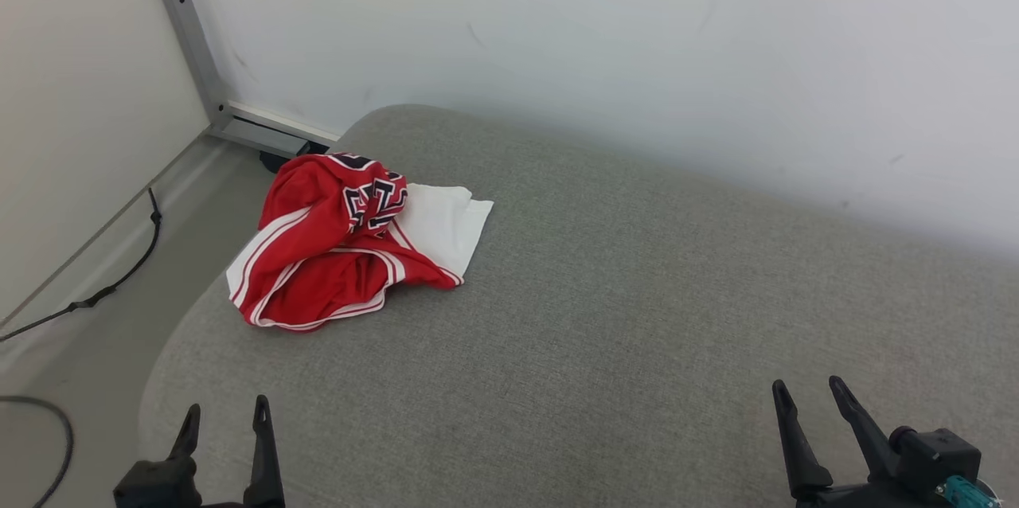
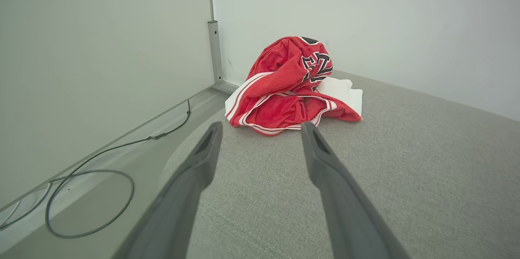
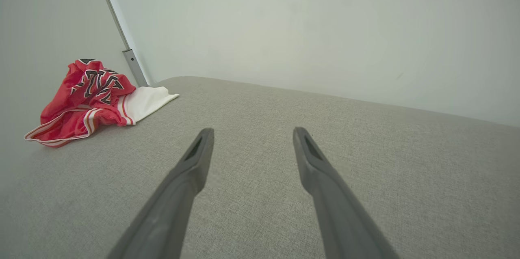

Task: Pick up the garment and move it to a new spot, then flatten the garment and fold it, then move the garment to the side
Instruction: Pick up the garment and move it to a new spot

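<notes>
Nearest: L gripper (image 1: 227, 406) & R gripper (image 1: 807, 384) sit low at the near edge of the pad (image 1: 605, 309). Fingers point away, both sets spread wide w/ nothing between them. Neither touches cloth. They're well apart: L by the pad's left edge, R far right.

Mid-ground: bare grey weave.

Further: the garment (image 1: 326, 261) looks like a red jersey w/ white trim & dark lettering, a white part sticking out on its right. It lies bunched in a heap at the pad's far-left corner, its left hem about at the pad's edge. L wrist view has it straight ahead of the L fingers, near. R wrist view has it well off to the left.

Step in hand, prob.: the first pick-up, not yet begun. L looks the better arm, being lined up & closer. It should come in low over the pad, jaws wide, & bite a raised fold near the heap's top rather than the thin flat hem, b/c the mesh looks slippery & a single layer may slide out. Lift till trailing cloth clears the pad, then carry toward the open middle, where R can help flatten. Risk: nudging the heap off the left edge to the floor by the cable (image 1: 119, 277).

Behind: wall (image 1: 637, 30), metal post (image 1: 187, 30) in the corner.
</notes>
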Motion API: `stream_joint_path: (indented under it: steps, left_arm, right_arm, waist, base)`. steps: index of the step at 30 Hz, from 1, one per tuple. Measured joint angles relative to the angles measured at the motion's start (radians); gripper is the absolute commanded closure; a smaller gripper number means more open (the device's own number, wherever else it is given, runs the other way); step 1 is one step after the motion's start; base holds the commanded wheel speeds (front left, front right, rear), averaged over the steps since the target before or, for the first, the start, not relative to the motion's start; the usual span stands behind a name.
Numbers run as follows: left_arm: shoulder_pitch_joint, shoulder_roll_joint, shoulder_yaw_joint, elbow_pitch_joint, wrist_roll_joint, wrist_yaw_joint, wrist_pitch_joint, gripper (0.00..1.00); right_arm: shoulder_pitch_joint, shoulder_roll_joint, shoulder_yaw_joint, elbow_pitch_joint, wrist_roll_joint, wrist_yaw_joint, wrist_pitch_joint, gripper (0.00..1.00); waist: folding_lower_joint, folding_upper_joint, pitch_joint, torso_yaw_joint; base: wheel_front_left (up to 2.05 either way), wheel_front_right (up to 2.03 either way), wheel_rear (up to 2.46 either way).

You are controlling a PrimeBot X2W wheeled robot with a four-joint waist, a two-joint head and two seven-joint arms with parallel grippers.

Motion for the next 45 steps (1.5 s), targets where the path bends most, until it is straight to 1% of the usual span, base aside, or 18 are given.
stream_joint_path:
  steps: [5, 12, 14, 18, 21, 23, 26, 29, 32, 34, 37, 39, 41, 45]
  left_arm:
    - [0.001, 0.000, 0.005, -0.003, 0.001, 0.000, 0.004, 0.00]
    - [-0.004, 0.000, -0.020, -0.001, 0.002, -0.004, 0.012, 0.00]
    - [-0.021, 0.001, -0.033, 0.010, -0.002, -0.033, 0.019, 0.00]
    - [-0.082, 0.014, -0.035, 0.026, -0.026, -0.066, 0.035, 0.00]
    - [-0.159, 0.018, -0.037, 0.057, -0.041, -0.094, 0.049, 0.00]
    - [-0.219, 0.021, -0.033, 0.090, -0.061, -0.116, 0.065, 0.00]
    - [-0.299, 0.042, -0.030, 0.134, -0.067, -0.147, 0.087, 0.00]
    - [-0.378, 0.051, -0.028, 0.188, -0.092, -0.179, 0.115, 0.00]
    - [-0.473, 0.059, -0.015, 0.255, -0.121, -0.201, 0.146, 0.00]
    - [-0.535, 0.058, 0.012, 0.301, -0.161, -0.205, 0.161, 0.00]
    - [-0.611, 0.071, 0.029, 0.373, -0.185, -0.219, 0.192, 0.00]
    - [-0.662, 0.077, 0.052, 0.428, -0.229, -0.223, 0.220, 0.00]
    - [-0.704, 0.090, 0.066, 0.474, -0.242, -0.231, 0.240, 0.00]
    - [-0.779, 0.126, 0.085, 0.562, -0.279, -0.233, 0.292, 0.00]
  right_arm:
    - [-0.017, 0.002, 0.012, 0.007, -0.003, 0.002, 0.000, 0.00]
    - [-0.038, 0.010, 0.024, 0.015, -0.011, 0.010, 0.000, 0.00]
    - [-0.038, 0.010, 0.026, 0.016, -0.011, 0.013, 0.000, 0.00]
    - [-0.043, 0.011, 0.039, 0.013, -0.021, 0.015, 0.001, 0.00]
    - [-0.050, 0.008, 0.039, 0.012, -0.021, 0.015, 0.005, 0.00]
    - [-0.060, 0.004, 0.039, 0.009, -0.030, 0.015, 0.009, 0.00]
    - [-0.065, 0.000, 0.039, 0.003, -0.038, 0.015, 0.010, 0.00]
    - [-0.074, -0.015, 0.036, -0.002, -0.039, 0.015, 0.018, 0.00]
    - [-0.092, -0.033, 0.029, -0.014, -0.045, 0.015, 0.019, 0.00]
    - [-0.104, -0.040, 0.025, -0.025, -0.046, 0.015, 0.024, 0.00]
    - [-0.120, -0.053, 0.023, -0.033, -0.048, 0.018, 0.029, 0.00]
    - [-0.130, -0.064, 0.023, -0.049, -0.057, 0.018, 0.037, 0.00]
    - [-0.146, -0.078, 0.021, -0.060, -0.064, 0.019, 0.045, 0.00]
    - [-0.176, -0.117, 0.005, -0.082, -0.077, 0.024, 0.056, 0.00]
  waist:
    - [0.0000, 0.0000, -0.005, 0.029]
    - [0.0000, 0.0000, -0.005, 0.034]
    - [0.0000, 0.0000, -0.003, 0.034]
    - [0.0000, 0.0000, 0.006, 0.022]
    - [0.0000, 0.0001, 0.018, 0.008]
    - [0.0000, 0.0001, 0.027, -0.003]
    - [0.0001, 0.0001, 0.043, -0.022]
    - [0.0001, 0.0001, 0.063, -0.042]
    - [0.0001, 0.0001, 0.087, -0.062]
    - [0.0001, 0.0001, 0.104, -0.075]
    - [0.0002, 0.0001, 0.132, -0.093]
    - [0.0002, 0.0001, 0.152, -0.105]
    - [0.0002, 0.0001, 0.172, -0.116]
    - [0.0002, 0.0001, 0.216, -0.136]
  base:
    - [0.00, 0.00, 0.00]
    - [0.00, 0.00, 0.00]
    - [0.00, 0.00, 0.00]
    - [0.00, 0.00, 0.00]
    - [0.00, 0.00, 0.00]
    - [0.00, 0.00, 0.00]
    - [0.00, 0.00, 0.00]
    - [0.00, 0.00, 0.00]
    - [0.00, 0.00, 0.00]
    - [0.00, 0.00, 0.00]
    - [0.00, 0.00, 0.00]
    - [0.00, 0.00, 0.00]
    - [0.00, 0.00, 0.00]
    - [0.00, 0.00, 0.00]
